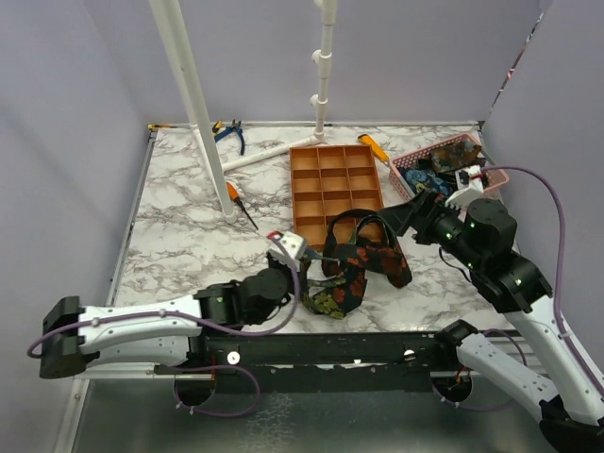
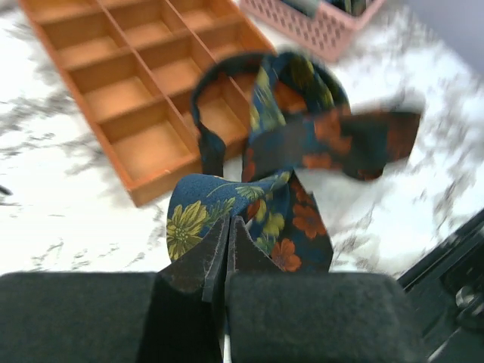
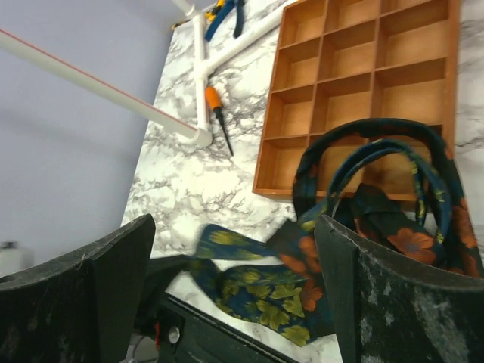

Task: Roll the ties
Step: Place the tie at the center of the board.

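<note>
With the left tool [image 2: 228,234] shut tight, pinches the wide flowered end of the tie [image 2: 280,212] just off the near edge of the orange tray [image 2: 162,181]. Loops the narrow part over that tray's near compartments, the rest bunched on the counter [image 1: 189,236] beside it. Holds the right tool [image 3: 234,227] spread wide and empty by the tray's near right corner.

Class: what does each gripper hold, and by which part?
The left gripper pinches the floral tie by its wide end; the right gripper stands open, holding nothing.
</note>
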### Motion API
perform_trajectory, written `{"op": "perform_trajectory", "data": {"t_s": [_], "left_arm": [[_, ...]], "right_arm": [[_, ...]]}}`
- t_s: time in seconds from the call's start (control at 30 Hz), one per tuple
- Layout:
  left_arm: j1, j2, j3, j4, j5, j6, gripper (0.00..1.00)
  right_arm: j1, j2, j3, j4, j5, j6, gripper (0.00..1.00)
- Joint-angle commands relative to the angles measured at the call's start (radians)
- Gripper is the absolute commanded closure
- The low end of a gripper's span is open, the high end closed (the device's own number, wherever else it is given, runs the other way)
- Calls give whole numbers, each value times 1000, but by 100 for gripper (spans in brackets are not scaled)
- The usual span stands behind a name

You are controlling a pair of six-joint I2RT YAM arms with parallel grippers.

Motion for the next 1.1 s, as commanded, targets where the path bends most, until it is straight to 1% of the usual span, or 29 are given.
{"op": "perform_trajectory", "data": {"t_s": [0.0, 0.07, 0.1, 0.2, 0.27, 0.33, 0.4, 0.5, 0.53, 0.63, 0.73, 0.77, 0.83, 0.93, 1.0, 1.07], "left_arm": [[-4, -257, 89, -312, -218, -105, 100], [-4, -315, 90, -337, -175, -76, 100], [-4, -319, 95, -354, -165, -79, 100], [-4, -254, 135, -507, -187, -175, 100], [-4, -200, 171, -656, -252, -292, 100], [-4, -171, 201, -822, -355, -469, 100], [-4, -183, 214, -917, -406, -581, 100], [-4, -251, 212, -977, -444, -678, 100], [-4, -278, 204, -986, -455, -707, 100], [-4, -356, 165, -986, -464, -750, 100], [-4, -403, 122, -963, -453, -750, 100], [-4, -409, 115, -961, -448, -751, 94], [-4, -415, 108, -960, -444, -750, 71], [-4, -412, 118, -959, -444, -734, 37], [-4, -410, 133, -959, -440, -716, 27], [-4, -402, 144, -952, -419, -687, 21]], "right_arm": [[3, -57, -80, -84, 129, -10, 9], [3, -69, -132, -68, 121, 6, 9], [3, -74, -154, -58, 115, 13, 9], [3, -78, -200, -25, 98, 16, 9], [3, -64, -222, -16, 92, 14, 9], [3, -31, -243, -14, 91, 15, 9], [3, 17, -263, -4, 90, 12, 9], [3, 108, -293, 25, 77, 2, 9], [4, 132, -302, 51, 50, -15, 9], [28, 205, -306, 95, -9, -18, 9], [84, 268, -305, 87, 26, -3, 9], [96, 279, -315, 92, 41, 4, 9], [106, 292, -342, 116, 49, 19, 9], [131, 310, -369, 160, 11, 40, 10], [180, 316, -367, 165, 23, 57, 10], [239, 328, -365, 167, 28, 78, 10]]}}
